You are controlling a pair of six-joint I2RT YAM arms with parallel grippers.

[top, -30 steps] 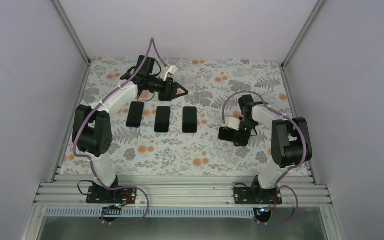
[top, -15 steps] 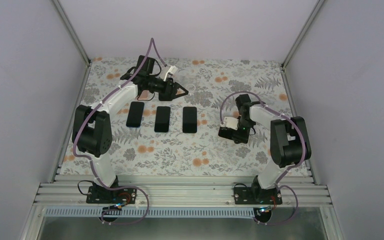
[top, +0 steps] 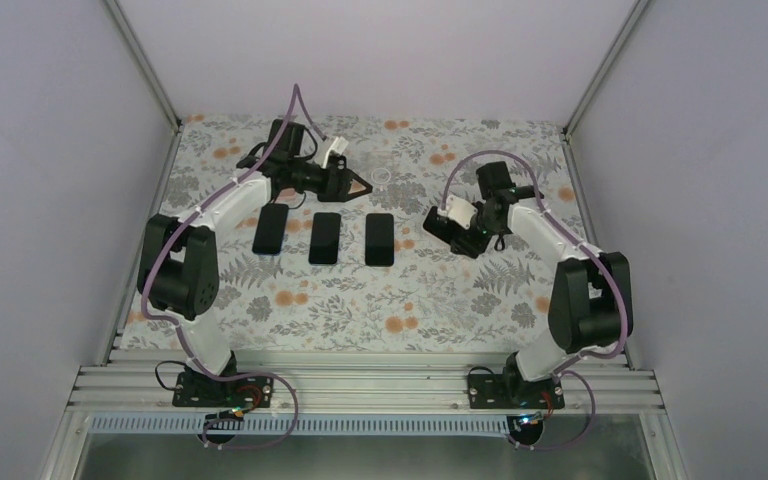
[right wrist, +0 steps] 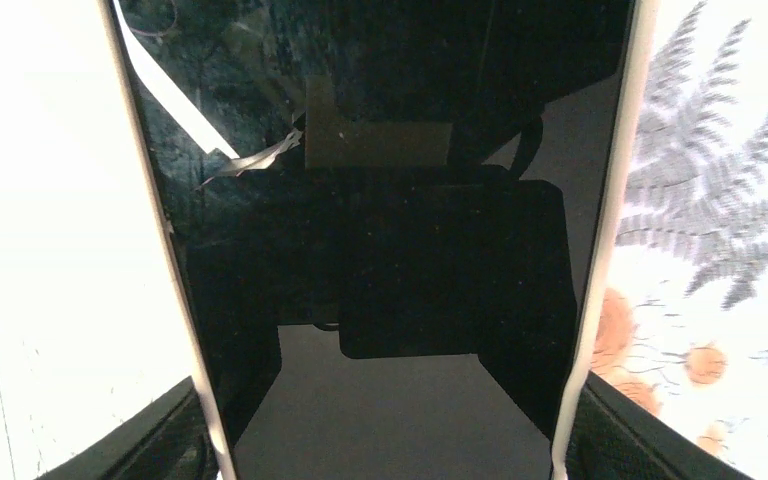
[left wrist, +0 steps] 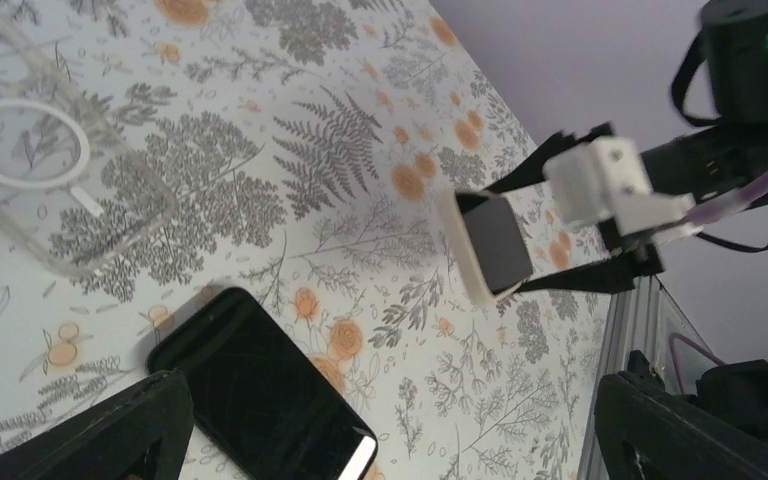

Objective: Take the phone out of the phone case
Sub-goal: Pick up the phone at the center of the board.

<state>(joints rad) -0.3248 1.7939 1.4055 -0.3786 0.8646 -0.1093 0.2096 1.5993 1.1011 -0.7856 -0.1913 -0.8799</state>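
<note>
The right jaws are clamped across the short width of the phone case (left wrist: 460, 250), pressing on its two long edges. The phone (right wrist: 390, 250) is not yet out of it, and its dark screen faces the right wrist camera. Its long axis runs straight out from that wrist, and it hangs above the worktop (top: 430, 300) rather than resting on it.

The left jaws stand wide apart and hold nothing. The cased phone lies to their right, near but clear of them, so the free left arm (top: 230, 200) is, I judge, the one to reach in.

Just ahead of the left jaws lies an empty clear case (left wrist: 50, 170), and nearer the bases a row of three black phones (top: 325, 238).

Since a second ago the right arm (top: 535, 225) has swung up and away from its own base. The left arm has barely shifted.
</note>
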